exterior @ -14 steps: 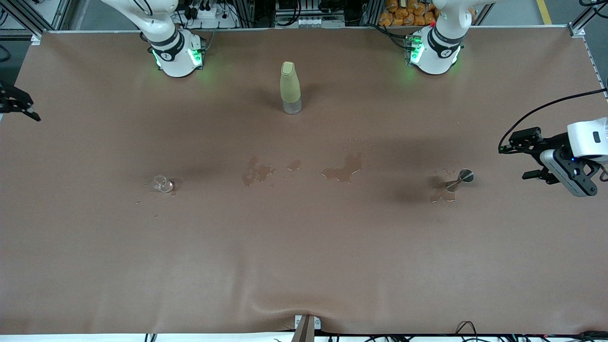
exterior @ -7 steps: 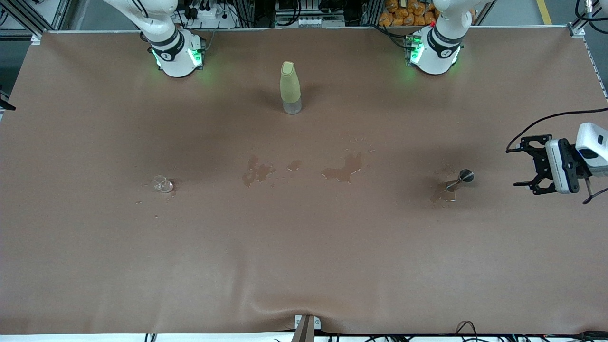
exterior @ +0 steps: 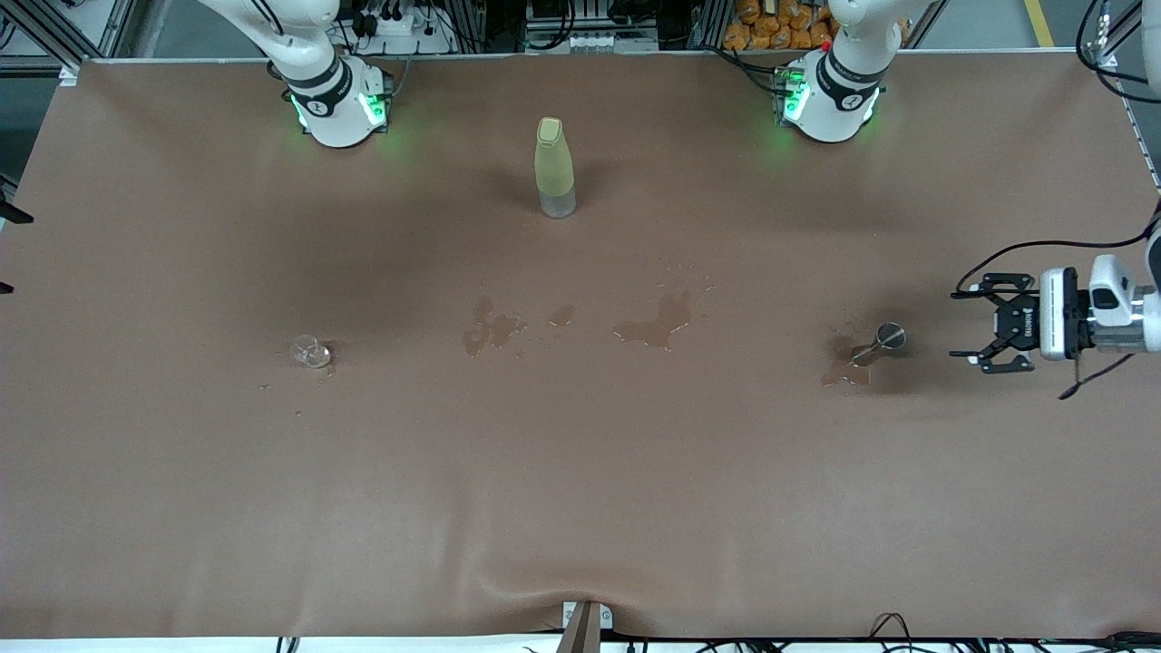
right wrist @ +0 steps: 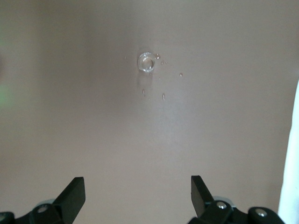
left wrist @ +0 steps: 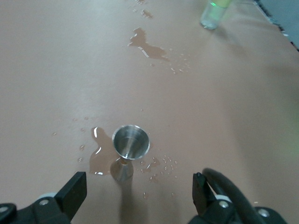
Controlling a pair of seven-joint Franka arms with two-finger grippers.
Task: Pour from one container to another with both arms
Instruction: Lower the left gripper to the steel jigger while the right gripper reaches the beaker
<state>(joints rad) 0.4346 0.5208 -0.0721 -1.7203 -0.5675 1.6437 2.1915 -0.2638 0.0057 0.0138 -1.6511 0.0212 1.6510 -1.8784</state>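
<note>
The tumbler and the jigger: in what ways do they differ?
The tumbler is squat and stemless; the jigger is metal, with two cups joined at a narrow waist. The tumbler stands toward the right arm's end, the jigger toward the left arm's end, in a puddle. Both are small, upright and ungripped.

1. The front view looks down from high across the worktop point(exterior: 580, 472), facing both arm bases
2. The left wrist view looks down at a slant, close over the jigger; the front view shares it
3. The right wrist view looks down at the tumbler point(right wrist: 146, 61) from well apart; the front view shares it
</note>
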